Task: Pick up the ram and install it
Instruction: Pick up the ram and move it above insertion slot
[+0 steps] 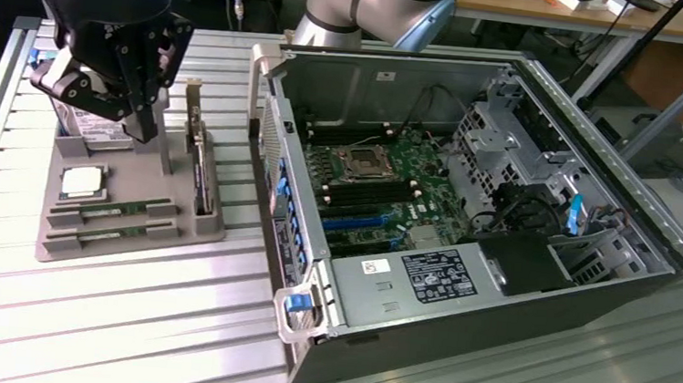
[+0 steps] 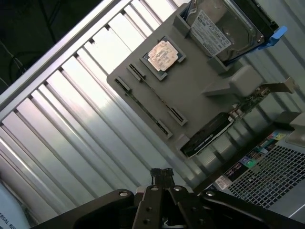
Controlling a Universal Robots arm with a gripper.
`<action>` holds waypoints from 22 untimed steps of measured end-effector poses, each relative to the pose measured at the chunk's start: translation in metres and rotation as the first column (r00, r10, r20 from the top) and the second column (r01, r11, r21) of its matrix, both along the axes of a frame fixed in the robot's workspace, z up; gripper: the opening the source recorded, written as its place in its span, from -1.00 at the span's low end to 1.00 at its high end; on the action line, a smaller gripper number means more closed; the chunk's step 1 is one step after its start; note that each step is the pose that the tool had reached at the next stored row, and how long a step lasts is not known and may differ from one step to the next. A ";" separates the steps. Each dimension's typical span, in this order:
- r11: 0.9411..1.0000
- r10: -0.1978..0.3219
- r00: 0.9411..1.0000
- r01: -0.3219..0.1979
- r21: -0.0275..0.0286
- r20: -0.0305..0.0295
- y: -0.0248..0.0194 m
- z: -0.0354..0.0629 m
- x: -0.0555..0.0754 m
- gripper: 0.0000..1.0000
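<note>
Two ram sticks (image 1: 110, 211) lie in tray (image 1: 134, 183) — gripper (image 1: 148, 133) hovers above, clear of them — fingers closed, empty.

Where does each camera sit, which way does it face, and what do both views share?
Exterior view: off the arm, high up, looking down at the table, tray and open case; shows the arm and gripper above the tray.
Wrist view: on the wrist, looking down past the gripper at the tray.
Shared: tray, processor, ram, hard drive, gripper.
</note>
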State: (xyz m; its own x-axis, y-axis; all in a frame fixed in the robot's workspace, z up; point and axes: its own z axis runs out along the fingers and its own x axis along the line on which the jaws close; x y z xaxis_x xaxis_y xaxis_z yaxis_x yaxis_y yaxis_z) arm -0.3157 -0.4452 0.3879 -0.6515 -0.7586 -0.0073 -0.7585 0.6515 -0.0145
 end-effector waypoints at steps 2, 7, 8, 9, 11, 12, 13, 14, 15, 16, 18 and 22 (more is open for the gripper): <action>0.999 0.035 0.999 -0.035 -0.002 0.000 0.0000 0.0000 0.000 -0.79; 0.996 0.093 0.996 -0.093 -0.006 0.000 0.0000 0.0000 0.000 -0.79; 0.994 0.110 0.994 -0.110 -0.007 0.000 0.0000 0.0000 0.000 -0.79; 0.992 0.129 0.992 -0.129 -0.009 -0.001 0.0000 0.0000 0.000 -0.79; 0.988 0.156 0.988 -0.156 -0.011 -0.001 0.0000 0.0000 0.000 -0.79; 0.986 0.164 0.987 -0.164 -0.012 -0.001 0.0000 0.0000 0.000 -0.79; 0.985 0.170 0.985 -0.170 -0.012 -0.001 0.0000 0.0000 0.000 -0.79; 0.984 0.180 0.984 -0.180 -0.013 -0.001 0.0000 0.0000 0.000 -0.79; 0.980 0.196 0.981 -0.196 -0.014 -0.002 0.0000 0.0000 0.000 -0.79; 0.978 0.207 0.978 -0.207 -0.015 -0.002 0.0000 0.0000 0.000 -0.79; 0.971 0.237 0.971 -0.237 -0.017 -0.002 0.0000 0.0000 0.000 -0.79; 0.961 0.276 0.961 -0.276 -0.021 -0.003 0.0000 0.0000 0.000 -0.79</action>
State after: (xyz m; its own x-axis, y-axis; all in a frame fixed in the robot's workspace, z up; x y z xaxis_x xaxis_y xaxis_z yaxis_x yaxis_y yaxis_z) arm -0.3157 -0.4452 0.3878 -0.4168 -0.9090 0.0103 -0.9088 0.4164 -0.0255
